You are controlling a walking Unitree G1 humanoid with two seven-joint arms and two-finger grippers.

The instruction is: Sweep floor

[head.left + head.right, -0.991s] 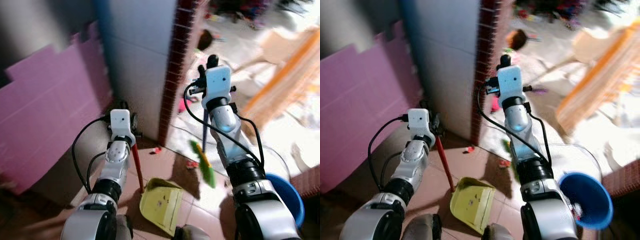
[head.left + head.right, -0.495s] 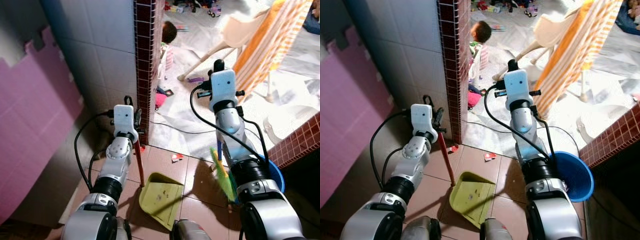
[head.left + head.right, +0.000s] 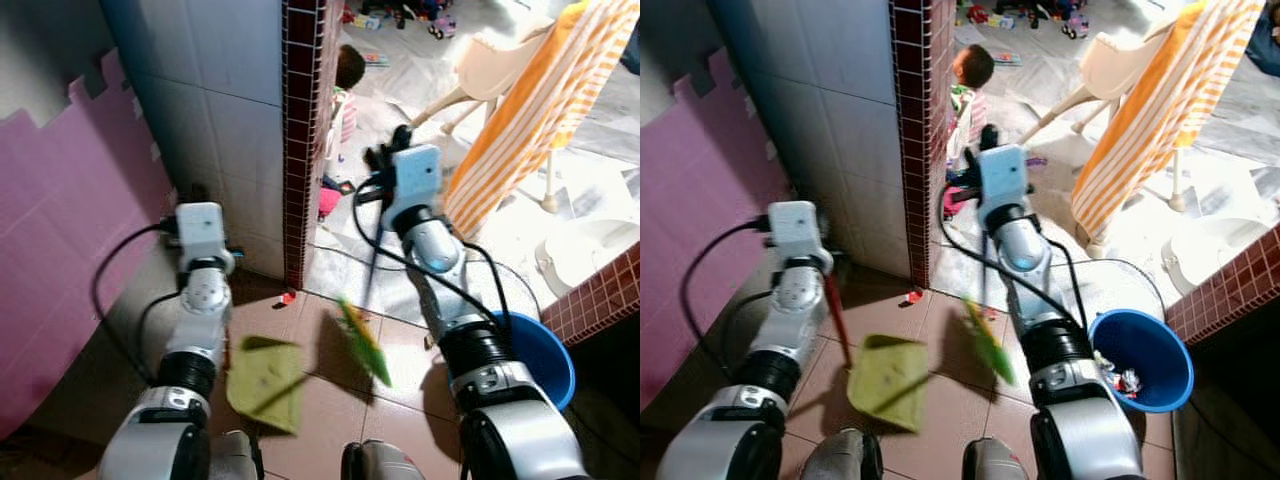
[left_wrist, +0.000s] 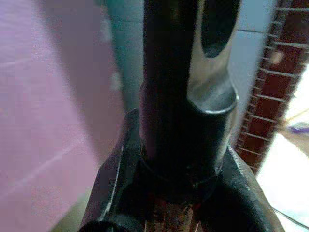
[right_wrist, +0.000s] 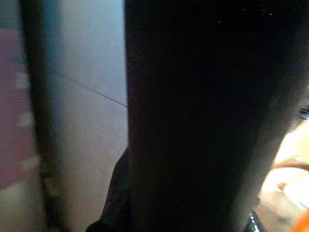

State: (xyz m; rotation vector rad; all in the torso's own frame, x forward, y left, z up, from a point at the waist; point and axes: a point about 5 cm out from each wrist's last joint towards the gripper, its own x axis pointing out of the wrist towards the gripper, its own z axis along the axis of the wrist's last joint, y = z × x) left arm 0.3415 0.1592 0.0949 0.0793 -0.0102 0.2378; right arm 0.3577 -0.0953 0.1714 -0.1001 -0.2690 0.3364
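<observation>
We see open brown tiled floor [image 3: 940,400] at lower centre, between our two arms. To the upper left, the pale tiled wall [image 3: 830,130] and its dark red brick-tiled corner post [image 3: 920,130] close off that side. At lower right, a blue plastic bucket [image 3: 1140,360] sits against a low red-tiled ledge [image 3: 1230,290]. Beyond the post, a person [image 3: 970,75] sits on the bright floor. A cream plastic chair [image 3: 1120,60] and an orange-and-white striped cloth [image 3: 1150,110] crowd the upper right.
</observation>
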